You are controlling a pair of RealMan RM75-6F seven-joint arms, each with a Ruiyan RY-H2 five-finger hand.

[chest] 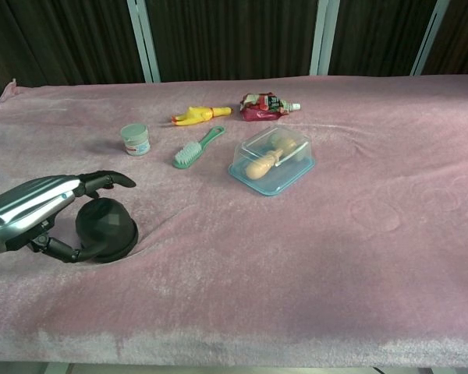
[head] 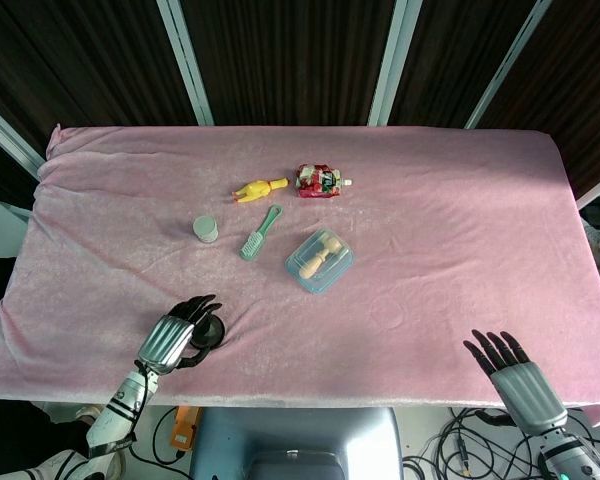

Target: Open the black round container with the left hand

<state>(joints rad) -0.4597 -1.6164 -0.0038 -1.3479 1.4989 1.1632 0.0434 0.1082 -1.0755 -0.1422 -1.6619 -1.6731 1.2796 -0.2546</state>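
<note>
Pink velvety cloth covers the whole surface [head: 450,230], dark panelled wall w/ pale vertical strips behind. Near the front-left edge sits the black round container [chest: 107,230], domed top facing up, flat base on the cloth; being round, no long axis to call, and its lid looks on. Left hand [chest: 33,209] arches over it from the left: fingers [chest: 101,181] stretched out above the dome, apart from it, thumb curled low round the near side by the base, can't tell if it touches. Nothing is held in that hand, fingers apart. In the head view the same left hand [head: 170,338] covers the container [head: 212,333] from the near-left side. Right hand [head: 510,365] is at the front-right edge, well apart from everything, fingers spread and straight, nothing in it. Further back, mid-surface: small pale green jar [chest: 134,139], green brush [chest: 196,148] lying diagonal, yellow rubber chicken toy [chest: 199,115], red snack pouch [chest: 267,105], and a clear blue-tinted lidded box [chest: 271,160] w/ a tan item inside. All of these sit well behind the container; nothing lies betw. it and the left hand.
</note>
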